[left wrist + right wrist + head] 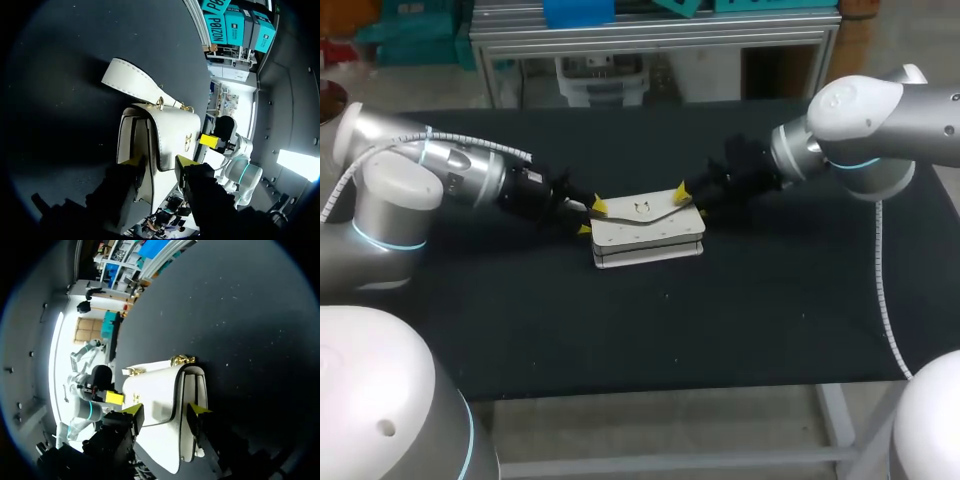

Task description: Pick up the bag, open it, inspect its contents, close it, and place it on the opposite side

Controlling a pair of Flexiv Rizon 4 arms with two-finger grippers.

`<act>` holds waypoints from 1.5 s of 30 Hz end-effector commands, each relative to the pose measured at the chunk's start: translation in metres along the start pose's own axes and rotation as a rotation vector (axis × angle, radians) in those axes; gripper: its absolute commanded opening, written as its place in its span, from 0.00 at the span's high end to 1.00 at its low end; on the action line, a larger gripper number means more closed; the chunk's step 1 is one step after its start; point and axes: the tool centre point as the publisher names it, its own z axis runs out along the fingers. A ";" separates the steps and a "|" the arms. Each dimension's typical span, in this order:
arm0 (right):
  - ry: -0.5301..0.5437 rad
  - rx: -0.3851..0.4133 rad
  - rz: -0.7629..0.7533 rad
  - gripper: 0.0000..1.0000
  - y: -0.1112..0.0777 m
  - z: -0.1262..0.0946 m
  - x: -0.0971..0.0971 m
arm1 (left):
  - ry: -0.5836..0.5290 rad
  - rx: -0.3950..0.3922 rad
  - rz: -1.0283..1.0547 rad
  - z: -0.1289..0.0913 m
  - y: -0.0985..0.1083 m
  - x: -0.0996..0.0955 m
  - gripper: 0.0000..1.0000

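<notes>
Black matte surface (650, 340), cloth-like, faint specks. L arm (460, 175) and R arm (840, 130), silver w/ white joints, extend low from opposite sides, their ends meeting at the bag.

White bag (650, 240) lies flat on the surface btwn the two grippers, one short end at each. It's boxy, rectangular, smooth leather-look. Its side shows stacked layers, accordion style.

L gripper (160, 161) sits right at one end of the bag, R gripper (166, 411) at the opposite end, facing it. For both, the bag's end is directly ahead & close in. Can't tell whether either is clamped on it or just open round it.

Its flap (155, 390), w/ dark edge trim, lies over the body's top face. From the L gripper's side a narrow dark gap shows under the flap; contents can't be made out.

The strap (135, 80) is flat, white, stitched along its edges. It lies on the surface beyond the bag, ahead of L gripper, joined on by gold fittings (161, 103). Small gold clasp (642, 208) on the flap, approx midway btwn the grippers.
</notes>
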 end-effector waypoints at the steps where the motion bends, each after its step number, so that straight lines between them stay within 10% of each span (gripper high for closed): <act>1: 0.002 -0.005 -0.005 0.60 0.001 0.002 0.000 | 0.003 0.001 0.005 0.000 0.004 0.000 0.95; 4: 0.008 -0.003 -0.023 1.00 0.003 0.004 0.006 | 0.000 -0.010 0.010 0.004 0.005 0.001 1.00; 18: -0.005 0.013 -0.070 1.00 -0.003 0.001 0.011 | -0.035 -0.018 0.006 0.010 0.008 0.001 1.00; 20: -0.009 0.009 -0.075 1.00 -0.004 -0.002 0.011 | -0.036 -0.007 0.008 0.007 0.009 0.001 0.64; 22: -0.012 0.003 -0.078 0.51 -0.005 -0.005 0.012 | -0.035 -0.001 0.009 0.005 0.011 0.001 0.49; 23: -0.013 0.001 -0.079 0.05 -0.006 -0.006 0.012 | -0.034 0.005 0.009 0.003 0.012 0.001 0.40; 24: -0.013 -0.001 -0.079 0.00 -0.006 -0.008 0.012 | -0.034 0.007 0.009 0.002 0.012 0.001 0.32; 30: -0.022 -0.016 -0.071 0.00 -0.009 -0.014 0.008 | -0.029 0.021 0.012 -0.002 0.015 0.001 0.33; 37: -0.024 -0.032 -0.073 0.00 -0.012 -0.020 0.009 | -0.025 0.027 0.016 -0.005 0.017 0.002 0.57; 45: -0.043 -0.002 -0.121 0.00 -0.023 -0.018 0.021 | -0.070 0.028 0.025 -0.004 0.024 0.003 0.55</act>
